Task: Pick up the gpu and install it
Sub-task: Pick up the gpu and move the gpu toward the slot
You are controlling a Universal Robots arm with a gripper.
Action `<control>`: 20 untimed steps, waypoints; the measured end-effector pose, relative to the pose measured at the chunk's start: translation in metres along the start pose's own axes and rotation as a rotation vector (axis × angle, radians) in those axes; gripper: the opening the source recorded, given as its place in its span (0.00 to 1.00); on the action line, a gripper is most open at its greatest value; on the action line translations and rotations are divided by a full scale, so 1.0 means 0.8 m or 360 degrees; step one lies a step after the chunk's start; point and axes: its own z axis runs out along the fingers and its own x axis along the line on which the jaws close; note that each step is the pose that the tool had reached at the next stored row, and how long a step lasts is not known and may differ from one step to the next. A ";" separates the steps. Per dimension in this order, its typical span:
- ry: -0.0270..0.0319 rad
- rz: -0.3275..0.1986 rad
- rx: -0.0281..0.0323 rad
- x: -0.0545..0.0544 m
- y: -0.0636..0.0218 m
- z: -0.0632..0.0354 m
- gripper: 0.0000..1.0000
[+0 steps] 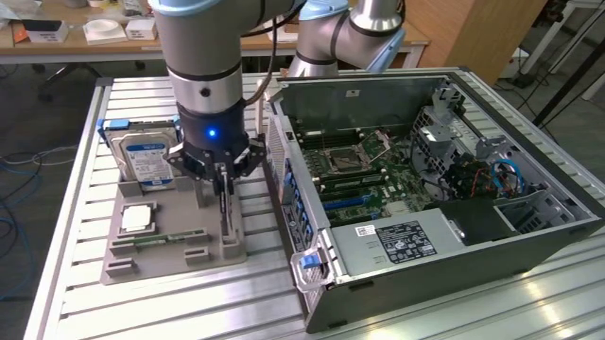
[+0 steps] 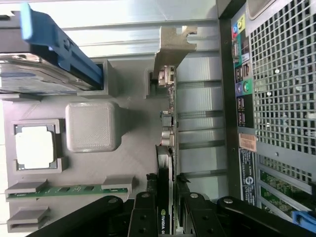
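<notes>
- Your gripper (image 1: 219, 173) is clenched on the gpu (image 1: 225, 212). One finger (image 2: 143, 215) sits on each flat face and the card's top edge runs between them.
- The gpu is straight below the gripper, standing on edge in the tray (image 1: 156, 270).
- In the exterior view its long axis runs from 12 to 6 o'clock, parallel to the rear panel (image 1: 283, 191) of the case (image 1: 454, 283).
- The grip is on the half nearer 6 o'clock. The pale bracket (image 2: 173, 44) is at the far end, toward 12 o'clock.
- From these angles you can't be sure whether the lower edge sits in the tray's slots or has lifted a little. It looks seated.
- There is a second arm behind the case, so yours is the nearer one.
- The case lies open-side up at 3 o'clock from the gripper, just beside the tray, with the board facing up inside it.
- The hard drive (image 1: 146, 152) stands at 10 o'clock.
- The processor chip (image 1: 138, 218) is at 8 o'clock, and the green memory stick (image 1: 156, 239) lies at about 7 o'clock.
- Count: one gripper, one gpu, one tray, one hard drive, one chip and one loose memory stick.
- There is also one case, and all of it is on one slatted table (image 1: 189, 312).
</notes>
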 end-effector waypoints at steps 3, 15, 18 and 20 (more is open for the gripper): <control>0.00000 0.0000 -0.00004 0.000 0.001 -0.017 0.26; 0.00357 0.0002 0.00030 -0.002 0.003 -0.068 0.26; 0.00357 0.0001 0.00029 -0.002 0.004 -0.085 0.26; 0.00357 0.0001 0.00029 -0.002 0.004 -0.096 0.26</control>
